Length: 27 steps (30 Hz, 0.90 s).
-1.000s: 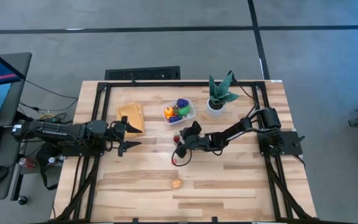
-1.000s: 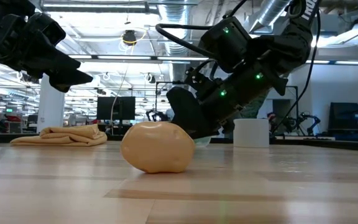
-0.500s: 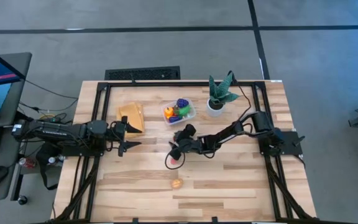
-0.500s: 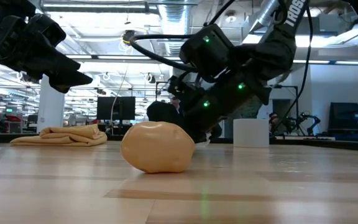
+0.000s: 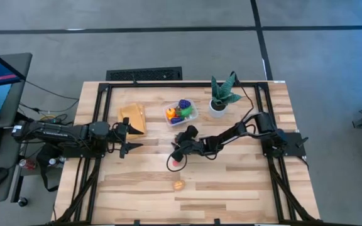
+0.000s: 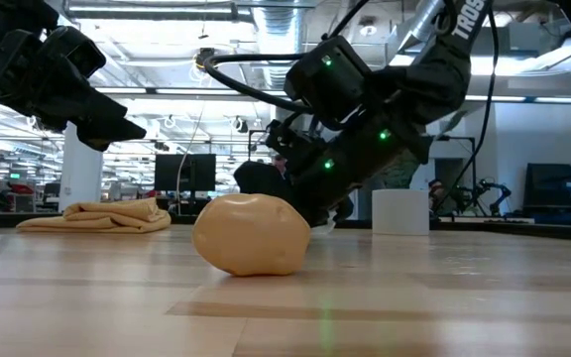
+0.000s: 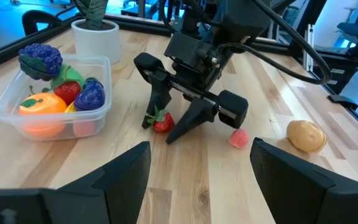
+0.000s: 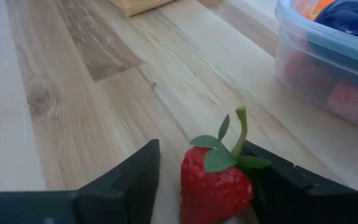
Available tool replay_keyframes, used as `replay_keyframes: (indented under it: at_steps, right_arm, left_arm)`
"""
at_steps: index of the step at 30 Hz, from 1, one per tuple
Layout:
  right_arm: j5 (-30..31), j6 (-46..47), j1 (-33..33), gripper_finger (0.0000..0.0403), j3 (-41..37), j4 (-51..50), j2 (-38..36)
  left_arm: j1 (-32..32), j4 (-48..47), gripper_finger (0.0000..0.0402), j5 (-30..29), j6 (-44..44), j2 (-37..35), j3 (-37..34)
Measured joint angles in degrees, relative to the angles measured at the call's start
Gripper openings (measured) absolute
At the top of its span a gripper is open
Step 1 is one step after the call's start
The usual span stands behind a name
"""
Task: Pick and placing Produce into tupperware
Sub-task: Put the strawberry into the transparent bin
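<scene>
The small clear rectangular plastic tupperware [image 7: 55, 99] is being shown partly filled near the far middle of the pale wooden desk [image 5: 231, 182], with purple grapes [image 7: 40, 60], an orange fruit [image 7: 41, 104] and a red strawberry piece [image 7: 68, 91] already lying inside it. Three pieces of produce are being left outside: a small red toy strawberry with a green stalk [image 8: 217, 179], a small pink piece [image 7: 238, 138] and a tan, potato-like piece [image 6: 251, 234] nearer the front edge. The right gripper [image 7: 171, 126] is being lowered over the loose strawberry, its fingers [image 8: 122, 180] being held apart on either side of the fruit, with a gap visible on one side at least, so no firm grip is being shown. The left gripper [image 5: 129, 137] is being held off the desk at the left, beside the folded tan-yellow cloth [image 5: 132, 117], its fingers spread and holding nothing. Open desk is being left between strawberry and tub; the spiky green plant in a white pot [image 5: 220, 97] is standing just beside the tub's right end, and is being judged the only obstacle near the placing path.
</scene>
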Motion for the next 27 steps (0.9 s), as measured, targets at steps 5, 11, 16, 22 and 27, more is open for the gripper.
replay_keyframes:
  at_steps: [5, 11, 16, 22, 27]
  right_arm:
    - [-0.1, 0.0, 0.3, 0.0181, 0.0, -0.9, -0.1]
    - [-0.1, 0.1, 0.4, 0.0182, 0.1, -2.5, -0.2]
    - [-0.6, 0.1, 0.3, 0.019, 0.1, -2.9, -0.2]
    - [-0.7, 0.0, 0.7, 0.0181, 0.1, -2.9, -0.2]
    - [-1.1, -0.1, 1.1, 0.0165, 0.0, -6.1, -1.6]
  left_arm:
    - [0.0, 0.0, 0.0265, 0.0, 0.0, 0.0, 0.0]
    - [0.0, 0.0, 0.0265, 0.0, 0.0, 0.0, 0.0]
    - [0.0, 0.0, 0.0265, 0.0, 0.0, 0.0, 0.0]
    - [0.0, 0.0, 0.0265, 0.0, -0.1, 0.0, 0.0]
    - [0.0, 0.0, 0.0265, 0.0, -0.3, 0.0, 0.0]
